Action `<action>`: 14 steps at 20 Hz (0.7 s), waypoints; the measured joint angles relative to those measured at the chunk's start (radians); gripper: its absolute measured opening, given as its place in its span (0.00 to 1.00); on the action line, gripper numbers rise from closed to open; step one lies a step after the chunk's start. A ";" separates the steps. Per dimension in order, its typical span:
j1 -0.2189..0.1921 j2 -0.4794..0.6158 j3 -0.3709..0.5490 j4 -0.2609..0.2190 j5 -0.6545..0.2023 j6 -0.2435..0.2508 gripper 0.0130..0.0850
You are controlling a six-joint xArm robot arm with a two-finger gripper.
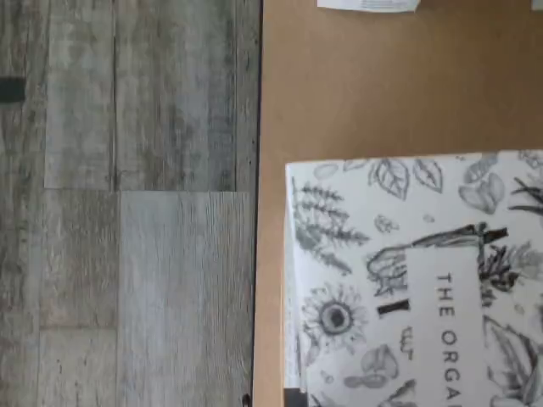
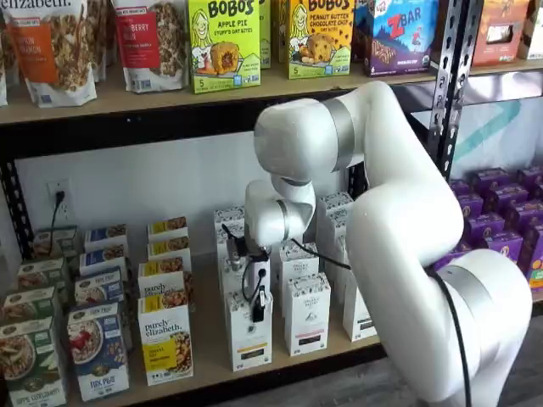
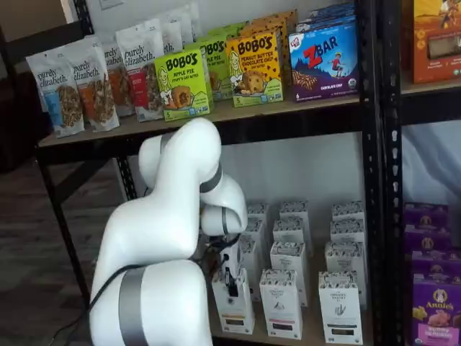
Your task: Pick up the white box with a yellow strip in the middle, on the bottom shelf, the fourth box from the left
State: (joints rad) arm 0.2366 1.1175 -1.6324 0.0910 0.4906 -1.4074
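The white box (image 2: 249,341) stands at the front of its row on the bottom shelf (image 2: 208,360), with a yellow-orange strip low on its front; it also shows in a shelf view (image 3: 235,308). My gripper (image 2: 258,312) hangs in front of and just above the box's top, and shows in a shelf view (image 3: 231,280) too. Its black fingers are seen side-on, so I cannot tell whether they are open. The wrist view shows a white carton top (image 1: 416,280) with black plant drawings on the tan board (image 1: 382,85).
Like white cartons with a reddish strip (image 2: 307,315) and a dark strip (image 3: 340,308) stand to the right. Granola boxes (image 2: 165,339) stand to the left, purple boxes (image 3: 432,310) far right. A black upright (image 2: 445,85) and grey plank floor (image 1: 127,212) show.
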 joint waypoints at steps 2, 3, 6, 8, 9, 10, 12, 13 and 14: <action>0.001 -0.009 0.013 0.000 -0.004 0.001 0.44; 0.002 -0.013 0.018 0.000 -0.005 0.002 0.44; 0.005 -0.032 0.044 0.002 -0.010 0.003 0.44; 0.009 -0.047 0.066 0.006 -0.016 0.003 0.44; 0.011 -0.053 0.075 0.006 -0.020 0.004 0.44; 0.013 -0.062 0.089 0.004 -0.025 0.008 0.44; 0.021 -0.086 0.125 0.000 -0.033 0.018 0.44; 0.023 -0.095 0.139 0.000 -0.035 0.021 0.44; 0.026 -0.104 0.153 0.001 -0.039 0.022 0.44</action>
State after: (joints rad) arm 0.2622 1.0132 -1.4791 0.0920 0.4515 -1.3854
